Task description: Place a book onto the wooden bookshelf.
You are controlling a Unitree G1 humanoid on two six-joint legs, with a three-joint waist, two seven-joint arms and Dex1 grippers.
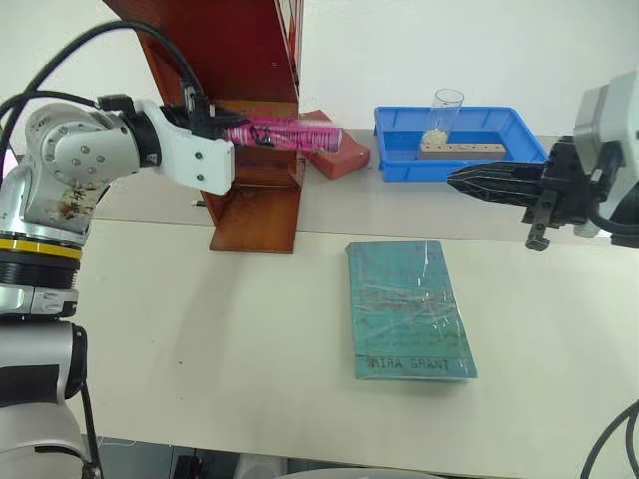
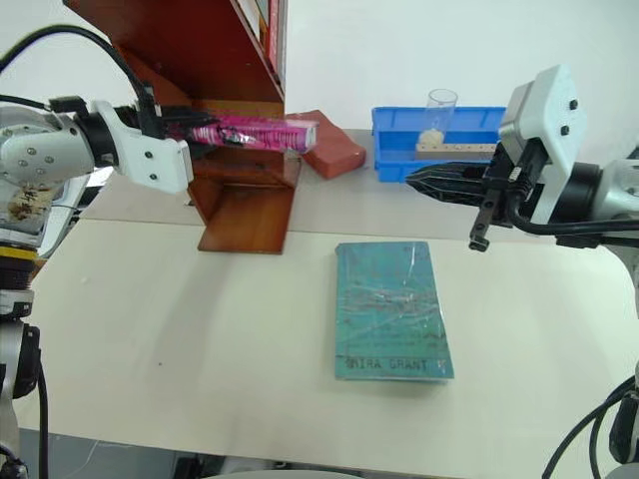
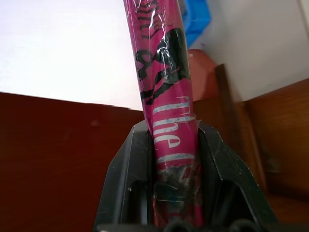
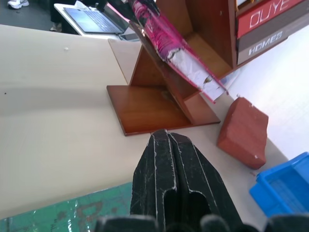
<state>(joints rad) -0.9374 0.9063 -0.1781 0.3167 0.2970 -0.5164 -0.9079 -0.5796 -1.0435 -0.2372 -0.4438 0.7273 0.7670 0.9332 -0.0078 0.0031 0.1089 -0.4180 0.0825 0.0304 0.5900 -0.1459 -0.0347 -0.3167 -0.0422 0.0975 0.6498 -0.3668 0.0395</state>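
Pink and glossy in its plastic wrap, the paperback book (image 1: 285, 133) with black and white lettering is clamped by one end between the two black fingers of the left gripper (image 3: 175, 159), which is closed tight on it. It is held up off the bench, lying roughly level and pointing to the robot's right, right at the front of the tall reddish-brown wooden bookshelf (image 1: 255, 200) with slanted sides. Its free end reaches past the shelf's edge, above a brick-red block (image 2: 329, 147) lying on the pale bench (image 1: 200, 339).

To the right, the right gripper (image 1: 479, 182) hangs in the air with its fingers pressed together and nothing in them, pointing toward the shelf. Below it on the bench lies a teal-green wrapped book (image 1: 409, 311) marked "Mira Grant", untouched. Behind it sits a blue plastic tray (image 1: 399, 160) holding a clear cup (image 1: 446, 112).

By the look of it, the pickup is done and the placing step is in hand: the book is at the shelf but not yet resting on it. The next move would call for letting go of the book. The slick wrap could let it slip.
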